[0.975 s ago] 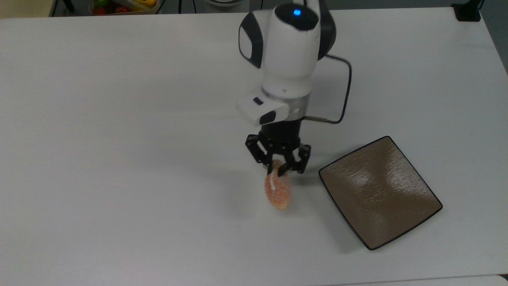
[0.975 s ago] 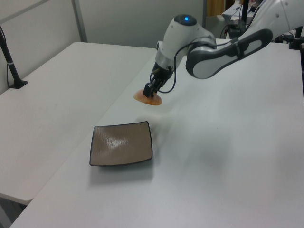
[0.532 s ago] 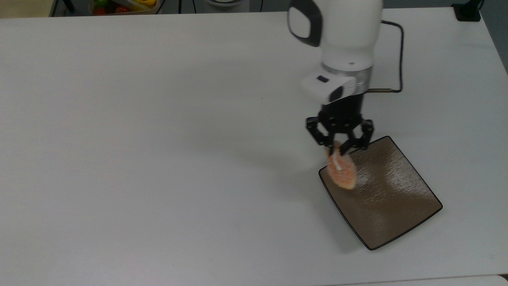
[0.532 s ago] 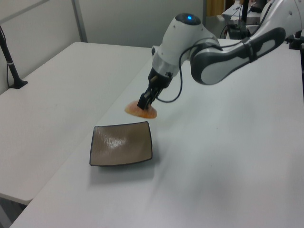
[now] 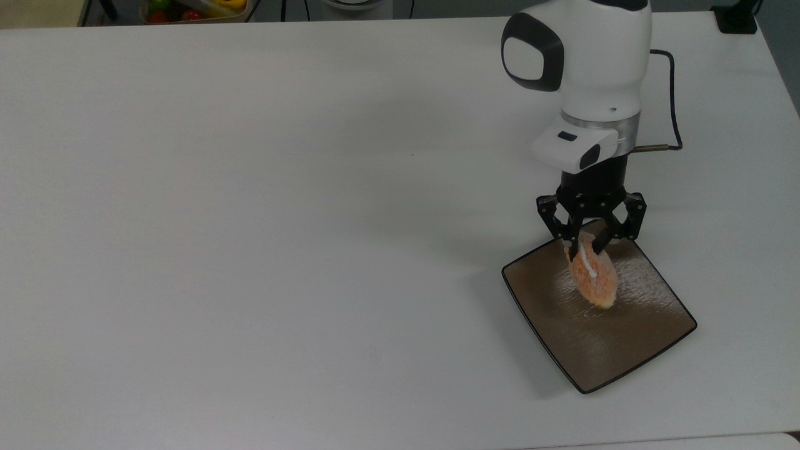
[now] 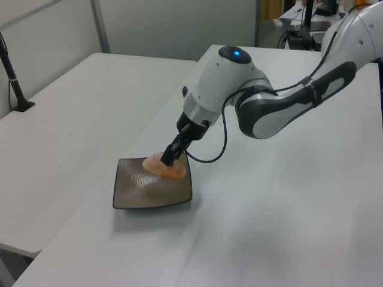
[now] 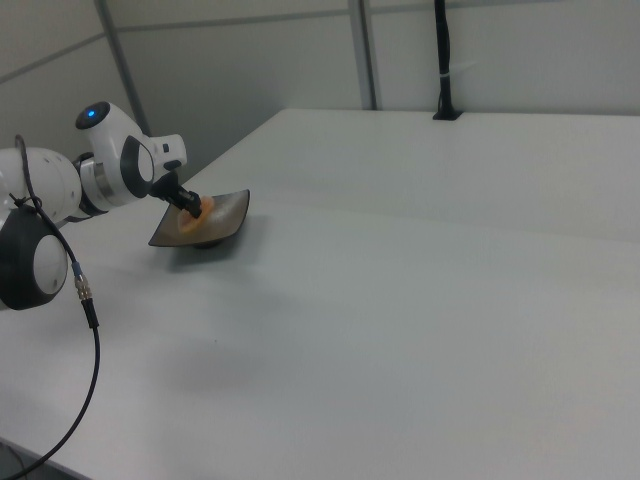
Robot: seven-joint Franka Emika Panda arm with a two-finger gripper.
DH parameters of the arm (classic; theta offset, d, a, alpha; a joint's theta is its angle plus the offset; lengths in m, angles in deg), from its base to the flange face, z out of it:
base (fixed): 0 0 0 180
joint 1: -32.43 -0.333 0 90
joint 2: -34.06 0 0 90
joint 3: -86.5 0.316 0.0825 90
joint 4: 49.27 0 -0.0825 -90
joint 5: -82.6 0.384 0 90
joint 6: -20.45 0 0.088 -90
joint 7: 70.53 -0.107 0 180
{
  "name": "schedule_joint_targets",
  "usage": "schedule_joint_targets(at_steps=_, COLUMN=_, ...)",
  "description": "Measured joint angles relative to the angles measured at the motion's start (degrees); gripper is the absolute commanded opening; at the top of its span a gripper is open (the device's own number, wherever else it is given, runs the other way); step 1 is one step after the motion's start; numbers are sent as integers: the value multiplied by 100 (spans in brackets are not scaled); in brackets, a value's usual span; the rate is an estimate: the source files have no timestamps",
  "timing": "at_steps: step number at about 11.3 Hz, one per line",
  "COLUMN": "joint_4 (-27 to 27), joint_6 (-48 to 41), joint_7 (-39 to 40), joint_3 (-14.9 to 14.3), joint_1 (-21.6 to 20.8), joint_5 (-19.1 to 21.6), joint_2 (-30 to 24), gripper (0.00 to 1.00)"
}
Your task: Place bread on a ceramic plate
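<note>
Right now I see the gripper fingers opening at the upper end of the bread, letting it go. In the top view the bun's long axis runs from the fingers down and slightly toward the top view's right, free end pointing at the plate's middle. Speckled sugary face with the thin white stripe faces the top camera; stripe runs along the long axis from the fingers.

Bread sits over the ceramic plate, in the half nearest the arm, near the corner at the top view's top. In the left view the bread reads as lying fairly flat over the far edge of the plate, with the gripper coming in at a slant from the left view's upper right. I can't tell whether the bun's lower end touches the plate surface or hangs just above it.

In the right view the gripper and bread sit over the plate, which reads as a dark shallow dish.

Plate is square, set corner-on like a diamond in the top view, on the white table. Black cable loops off the wrist on the top view's right.
</note>
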Motion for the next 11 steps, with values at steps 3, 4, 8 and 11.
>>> schedule_joint_targets(at_steps=3, joint_4=151, joint_6=44, joint_7=-8, joint_3=-37, joint_1=-5, joint_5=-222, joint_2=215, gripper=100)
schedule_joint_targets(at_steps=4, joint_4=172, joint_6=45, joint_7=-10, joint_3=-37, joint_1=-6, joint_5=-231, joint_2=232, gripper=100)
schedule_joint_targets(at_steps=8, joint_4=285, joint_6=43, joint_7=-14, joint_3=-73, joint_1=2, joint_5=-232, joint_2=201, gripper=100)
schedule_joint_targets(at_steps=11, joint_4=247, joint_6=-736, joint_7=79, joint_3=-91, joint_1=138, joint_5=-237, joint_2=-219, gripper=100)
